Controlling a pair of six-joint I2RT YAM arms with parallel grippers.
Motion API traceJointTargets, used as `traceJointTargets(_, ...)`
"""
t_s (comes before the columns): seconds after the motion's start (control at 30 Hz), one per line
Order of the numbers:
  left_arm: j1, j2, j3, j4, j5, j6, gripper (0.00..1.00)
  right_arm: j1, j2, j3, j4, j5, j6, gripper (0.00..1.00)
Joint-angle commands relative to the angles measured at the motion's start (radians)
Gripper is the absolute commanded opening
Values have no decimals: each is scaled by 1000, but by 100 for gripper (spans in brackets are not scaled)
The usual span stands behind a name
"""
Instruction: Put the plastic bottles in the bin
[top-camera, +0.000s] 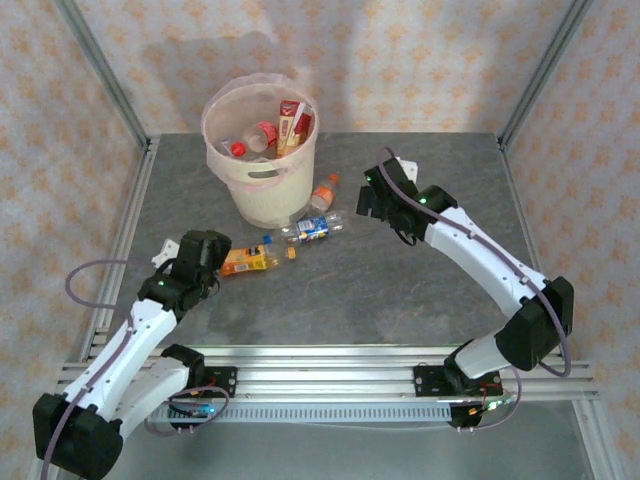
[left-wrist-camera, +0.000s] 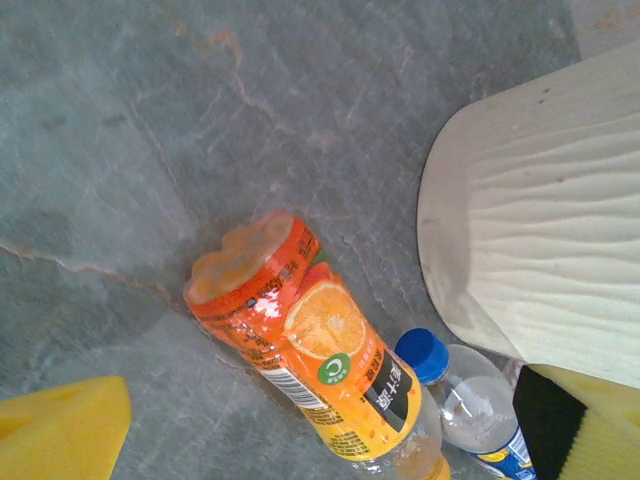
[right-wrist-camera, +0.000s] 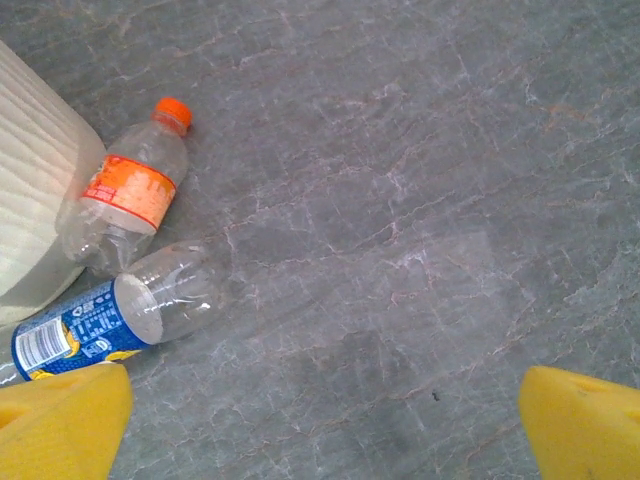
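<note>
With some bottles (top-camera: 262, 137) in the bin (top-camera: 262, 190) and three lying beside it, the spread left gripper (left-wrist-camera: 325, 435) hangs over the juice bottle (left-wrist-camera: 320, 360) — it should next lower and close — right gripper (right-wrist-camera: 322, 425) spread too.

The translucent cream bin (top-camera: 250, 200) stands upright at the far left, holding several bottles (top-camera: 293, 122), a red-capped bottle (top-camera: 255, 140) among them. Three more lie on their sides just before it: an orange-capped bottle (top-camera: 322, 193) against its wall, a blue-labelled bottle (top-camera: 315, 228) beside that, and an orange-juice bottle (top-camera: 247, 261), its side touching the blue-labelled one's blue cap
</note>
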Motion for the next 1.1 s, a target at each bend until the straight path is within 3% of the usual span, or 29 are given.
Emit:
traceJointTargets(0.0, 8, 42, -24, 91, 34, -129, 100, -13, 25, -10, -25, -34, 22, 99)
traceJointTargets(0.23, -18, 153, -23, 180, 53, -230, 100, -20, 48, -9, -39, -42, 20, 99)
traceJointTargets(0.4, -43, 263, 14, 156, 56, -324, 99, -26, 60, -14, -41, -58, 10, 99)
traceJointTargets(0.67, -76, 441, 108, 180, 36, -338, 99, -31, 71, -11, -54, -69, 1, 99)
traceJointTargets(1.07, -78, 575, 125, 205, 11, -382, 95, -33, 83, -19, -44, -98, 4, 99)
